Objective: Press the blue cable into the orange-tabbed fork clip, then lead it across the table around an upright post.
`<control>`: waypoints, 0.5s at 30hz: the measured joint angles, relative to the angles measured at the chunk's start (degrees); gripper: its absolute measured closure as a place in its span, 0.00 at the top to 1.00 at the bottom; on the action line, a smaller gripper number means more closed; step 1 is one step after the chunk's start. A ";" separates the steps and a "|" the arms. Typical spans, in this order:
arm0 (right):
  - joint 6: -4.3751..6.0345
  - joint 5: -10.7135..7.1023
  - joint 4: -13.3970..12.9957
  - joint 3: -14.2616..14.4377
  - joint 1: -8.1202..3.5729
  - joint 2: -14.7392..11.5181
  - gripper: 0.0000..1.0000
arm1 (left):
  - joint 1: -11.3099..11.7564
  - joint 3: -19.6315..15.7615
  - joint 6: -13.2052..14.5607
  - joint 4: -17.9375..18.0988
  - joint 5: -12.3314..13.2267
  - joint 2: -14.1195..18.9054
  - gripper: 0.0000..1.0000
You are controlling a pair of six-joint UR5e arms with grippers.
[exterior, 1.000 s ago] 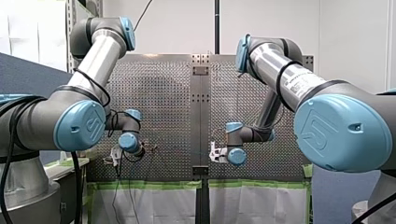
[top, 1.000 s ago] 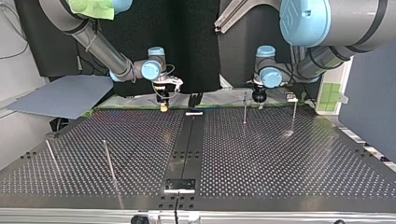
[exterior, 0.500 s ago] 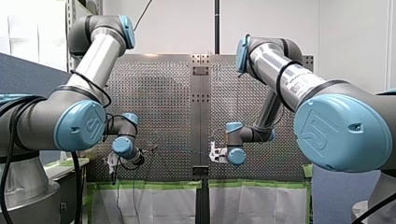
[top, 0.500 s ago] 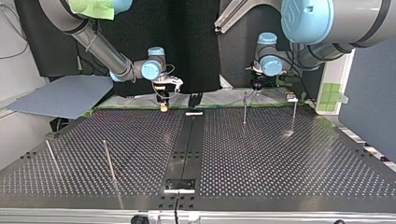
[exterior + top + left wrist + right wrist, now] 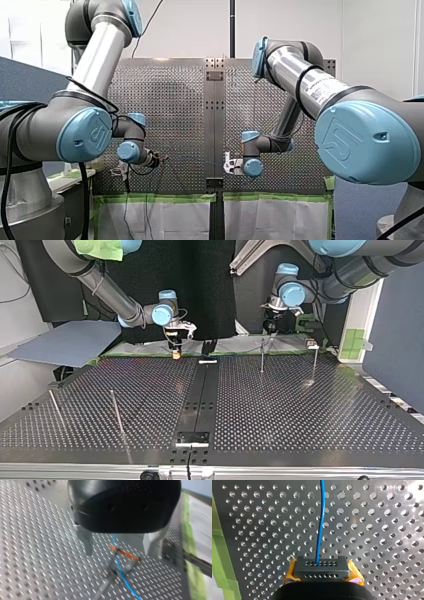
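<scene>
My left tool (image 5: pixel 118 554) hangs over the perforated desk (image 5: pixel 37 555) with its two metal fingers (image 5: pixel 87 543) spread wide, gripping nothing. Right under that gap sits the orange-tabbed fork clip (image 5: pixel 123 554). The blue cable (image 5: pixel 120 570) comes out from beneath the tool's black body, crosses the clip and runs on over the holes beyond it. The view is too blurred for me to tell whether the cable is seated down in the fork. Over to my right tool (image 5: pixel 320 566): its yellow pads (image 5: pixel 291 571) stand on either side of a black block (image 5: pixel 322 573), gripping it between them. The blue line leaves the front of that block and runs straight ahead, just above the desk. In the top view my right tool points down at the desk's far edge, just left of the dark centre strip (image 5: pixel 200 395), with its yellow tip close to the surface. My left tool sits higher, right of the strip, just above and beside a thin upright post (image 5: pixel 262 356). A second post (image 5: pixel 314 364) stands further to the right, and two more rods (image 5: pixel 116 412) stand well apart from these in the near left part of the desk. In the front view a fine blue line stretches between the two tools, low across the plate.
</scene>
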 joint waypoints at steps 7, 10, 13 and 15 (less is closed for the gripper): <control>0.00 0.04 0.13 0.00 -0.12 0.00 0.00 | -1.11 -1.03 -1.11 2.38 -1.07 2.25 1.00; 0.00 0.05 0.14 0.00 -0.14 0.01 0.00 | -1.48 -1.03 -1.11 2.49 -1.22 1.80 1.00; 0.00 0.04 0.14 0.00 -0.14 0.02 0.00 | -1.69 -0.99 -0.84 2.53 -1.46 0.70 1.00; 0.00 0.01 0.15 0.01 -0.15 0.02 0.00 | -1.76 -1.00 -0.10 2.50 -1.83 -0.29 1.00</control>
